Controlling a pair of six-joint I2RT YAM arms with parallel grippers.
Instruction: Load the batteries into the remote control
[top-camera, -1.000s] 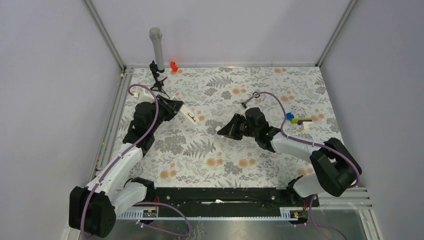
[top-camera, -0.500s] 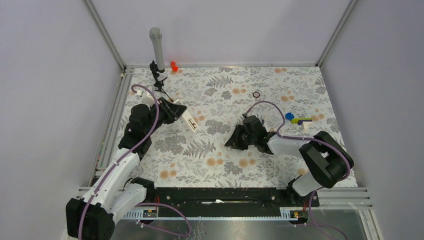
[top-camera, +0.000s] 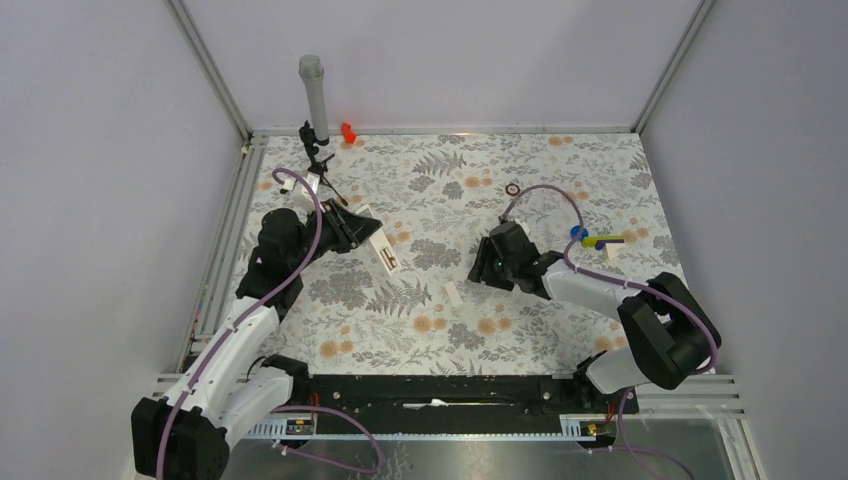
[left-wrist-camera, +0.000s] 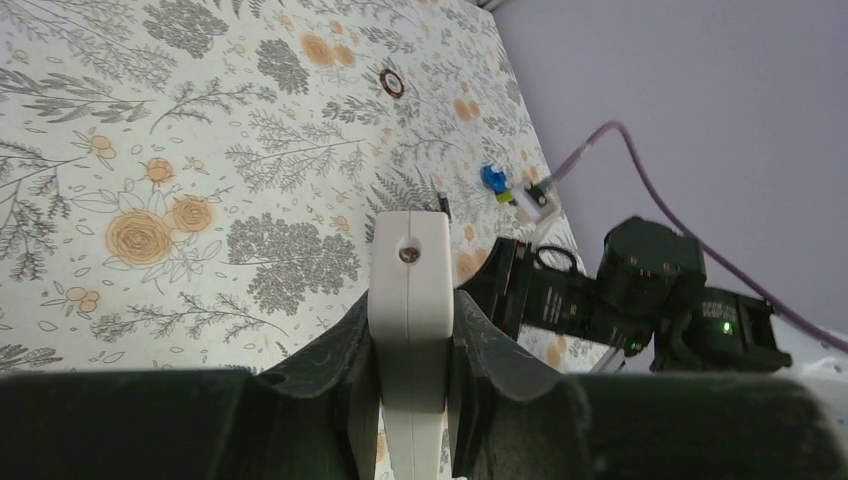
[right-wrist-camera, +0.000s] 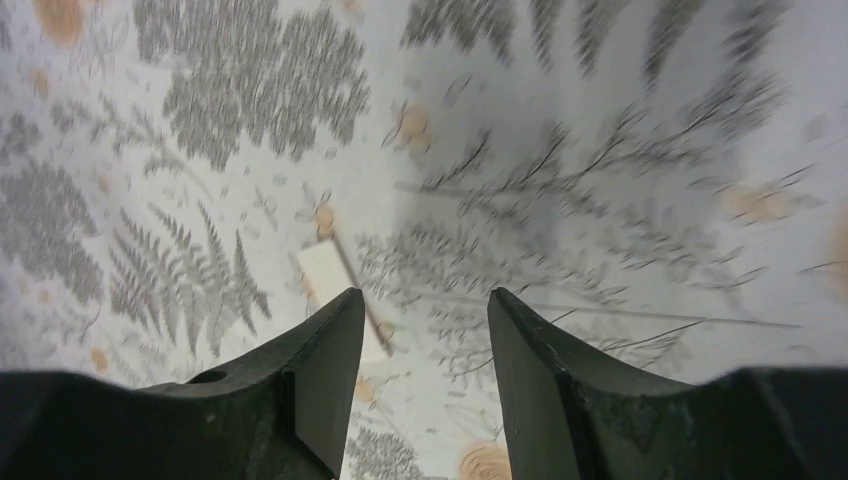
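Note:
My left gripper (top-camera: 366, 231) is shut on one end of the white remote control (top-camera: 388, 256) and holds it over the left part of the table. In the left wrist view the remote (left-wrist-camera: 410, 270) sticks out forward from between the fingers of that gripper (left-wrist-camera: 412, 345). My right gripper (top-camera: 484, 270) is open and empty at mid-table, low over the floral cloth. In the right wrist view its jaws (right-wrist-camera: 425, 320) stand apart with nothing between them. A battery shows in the remote's open compartment in the top view.
A short white strip (top-camera: 452, 293) lies on the cloth just left of the right gripper, also in the right wrist view (right-wrist-camera: 335, 285). A dark ring (top-camera: 513, 189) and a blue-and-yellow toy (top-camera: 592, 238) lie further back. A grey post (top-camera: 312, 92), black stand (top-camera: 316, 160) and red piece (top-camera: 347, 131) stand at the back left.
My right gripper has drawn back to the right, and the short white strip now lies uncovered where it was. My left gripper has turned the remote slightly toward the near side.

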